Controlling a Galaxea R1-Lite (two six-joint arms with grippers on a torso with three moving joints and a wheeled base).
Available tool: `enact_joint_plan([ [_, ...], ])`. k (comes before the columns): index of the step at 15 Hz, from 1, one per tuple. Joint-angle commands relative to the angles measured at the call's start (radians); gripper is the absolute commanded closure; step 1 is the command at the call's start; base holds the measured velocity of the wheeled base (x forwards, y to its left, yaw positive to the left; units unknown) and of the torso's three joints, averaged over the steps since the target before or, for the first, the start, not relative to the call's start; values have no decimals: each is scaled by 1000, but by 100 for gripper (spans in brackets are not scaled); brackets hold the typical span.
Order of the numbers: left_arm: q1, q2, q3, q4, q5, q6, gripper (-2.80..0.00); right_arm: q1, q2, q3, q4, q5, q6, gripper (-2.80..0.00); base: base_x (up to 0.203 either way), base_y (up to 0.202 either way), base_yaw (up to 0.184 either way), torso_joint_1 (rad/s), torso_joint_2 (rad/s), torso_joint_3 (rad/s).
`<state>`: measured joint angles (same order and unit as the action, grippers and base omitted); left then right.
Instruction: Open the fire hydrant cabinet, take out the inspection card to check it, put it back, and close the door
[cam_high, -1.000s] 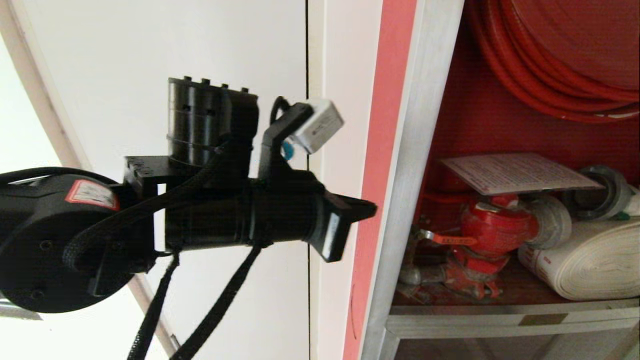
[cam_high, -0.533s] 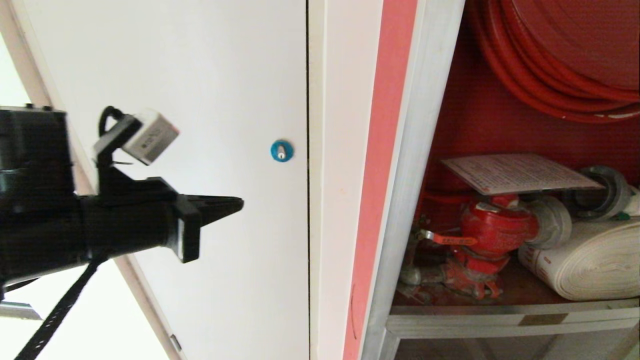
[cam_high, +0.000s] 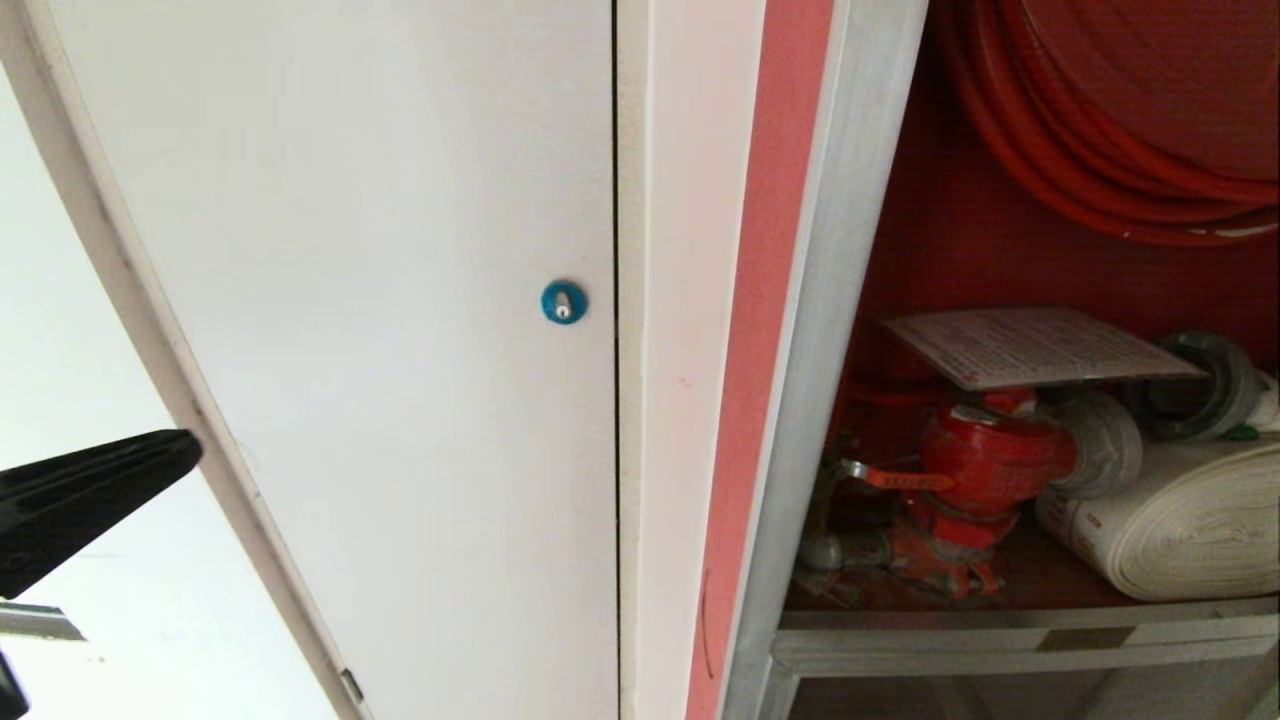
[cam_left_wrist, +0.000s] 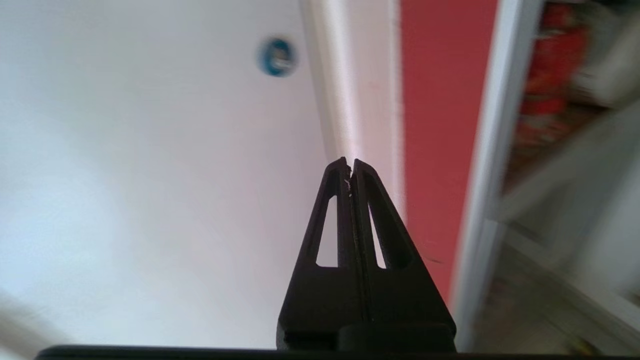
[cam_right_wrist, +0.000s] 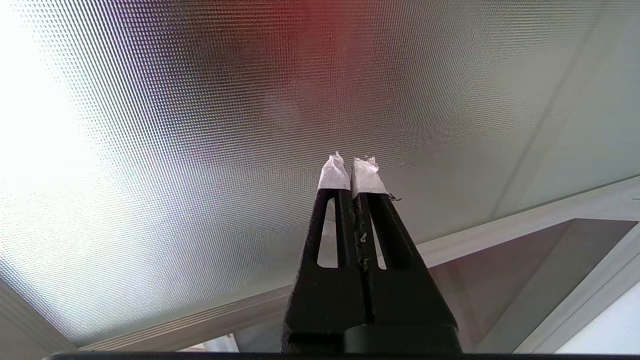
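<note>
Sitting flat on the red valve (cam_high: 985, 455), the card (cam_high: 1040, 345) is showing print too tiny to read; both hands (cam_left_wrist: 349, 167) (cam_right_wrist: 352, 167) are pressed together, empty.

Nothing can be read. The inspection card (cam_high: 1035, 345) on the red valve (cam_high: 985, 460) carries rows of print too small to make out; marks on the white hose (cam_high: 1170, 530) stay illegible.
</note>
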<state>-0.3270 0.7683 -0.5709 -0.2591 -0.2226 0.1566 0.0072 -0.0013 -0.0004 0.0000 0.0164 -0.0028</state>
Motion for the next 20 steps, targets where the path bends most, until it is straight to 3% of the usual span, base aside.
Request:
enact_joint_plan([
  [1, 3, -223, 97, 1, 105, 33, 0, 0, 0, 0, 0, 0, 0, 0, 0, 0, 0, 0, 0, 0],
  [3, 25, -281, 136, 1, 214, 55, 0, 0, 0, 0, 0, 0, 0, 0, 0, 0, 0, 0, 0, 0],
  [6, 199, -336, 142, -1, 240, 69, 0, 0, 0, 0, 0, 0, 0, 0, 0, 0, 0, 0, 0, 0],
  [10, 315, -518, 207, 0, 245, 79, 0, 0, 0, 0, 0, 0, 0, 0, 0, 0, 0, 0, 0, 0],
  [17, 335, -751, 556, 2, 241, 106, 0, 0, 0, 0, 0, 0, 0, 0, 0, 0, 0, 0, 0, 0],
  [20, 334, -770, 579, 103, 240, 51, 0, 0, 0, -1, 0, 0, 0, 0, 0, 0, 0, 0, 0, 0],
])
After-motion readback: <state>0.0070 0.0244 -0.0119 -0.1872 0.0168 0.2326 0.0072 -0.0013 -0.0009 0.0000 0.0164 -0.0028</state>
